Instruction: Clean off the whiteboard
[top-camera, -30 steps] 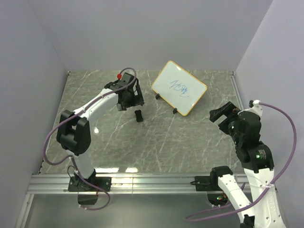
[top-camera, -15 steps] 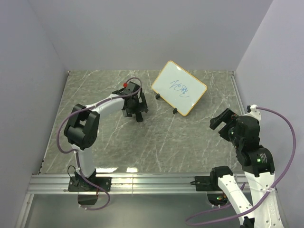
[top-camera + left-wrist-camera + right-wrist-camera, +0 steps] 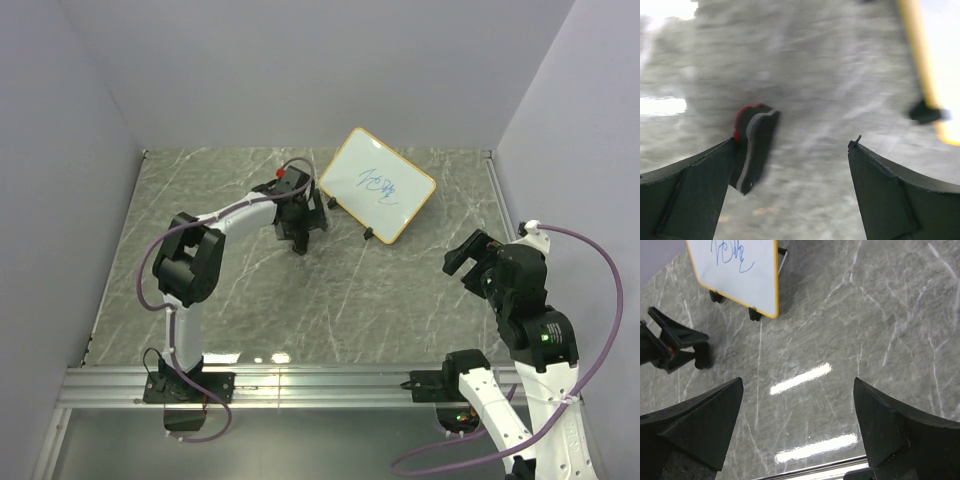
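The whiteboard (image 3: pixel 378 185) stands tilted on small black feet at the back of the table, yellow-framed, with blue handwriting on it (image 3: pixel 735 262). Its yellow edge (image 3: pixel 919 60) shows at the right of the blurred left wrist view. My left gripper (image 3: pixel 300 228) is low over the table just left of the board, open. A small red-and-black eraser (image 3: pixel 755 147) stands close against its left finger (image 3: pixel 700 190), not clamped. My right gripper (image 3: pixel 468 255) hovers open and empty at the right, well in front of the board (image 3: pixel 798 382).
Grey marble tabletop (image 3: pixel 330 300) with pale walls on three sides. A metal rail (image 3: pixel 320 380) runs along the near edge by the arm bases. The left gripper (image 3: pixel 670 347) shows as a dark shape at the left of the right wrist view.
The left arm has swung right toward the whiteboard and come down over the eraser, jaws still open. The right gripper drew back slightly, then held still.
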